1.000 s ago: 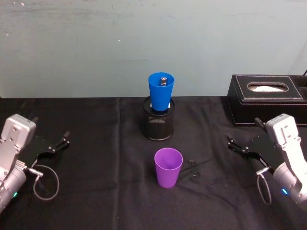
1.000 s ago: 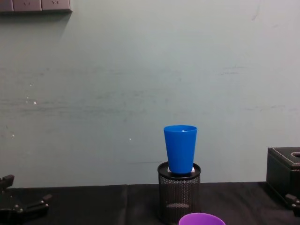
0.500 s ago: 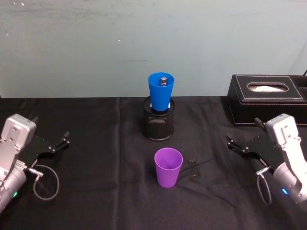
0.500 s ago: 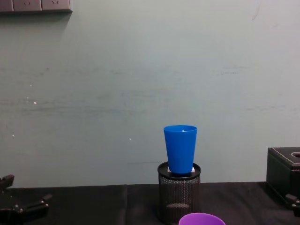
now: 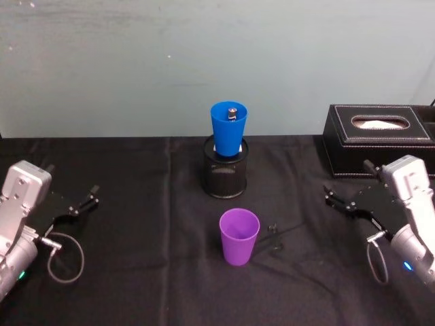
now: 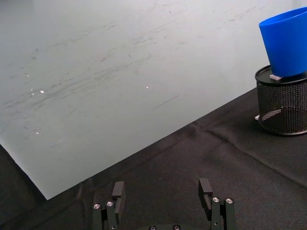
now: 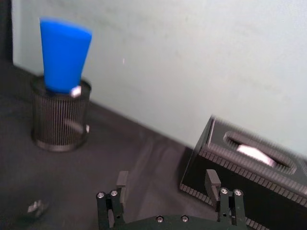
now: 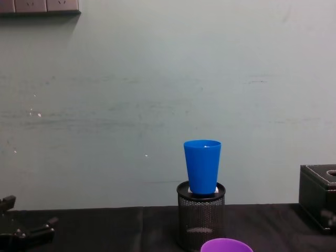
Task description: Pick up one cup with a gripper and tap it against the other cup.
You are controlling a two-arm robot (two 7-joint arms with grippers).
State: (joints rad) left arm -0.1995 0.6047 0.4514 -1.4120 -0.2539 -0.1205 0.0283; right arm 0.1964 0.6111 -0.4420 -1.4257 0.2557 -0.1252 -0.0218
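Observation:
The purple cup (image 5: 238, 236) stands upright in the middle of the black table; its rim (image 8: 226, 244) shows at the chest view's bottom edge. The blue cup (image 5: 228, 128) (image 8: 202, 166) sits upright on a black wire-mesh holder (image 5: 225, 176) behind it. My left gripper (image 5: 71, 181) (image 6: 161, 189) rests open at the table's left side, far from both cups. On the right side my right gripper (image 5: 347, 180) (image 7: 166, 179) is open and holds nothing, with the blue cup (image 7: 64, 55) ahead of it.
A black tissue box (image 5: 380, 139) (image 7: 240, 163) stands at the back right, just behind the right gripper. A small black item (image 5: 274, 238) lies right of the purple cup. Something small sits inside the blue cup. A wall closes the table's far edge.
My right arm is in motion. The left arm and both cups have stayed put.

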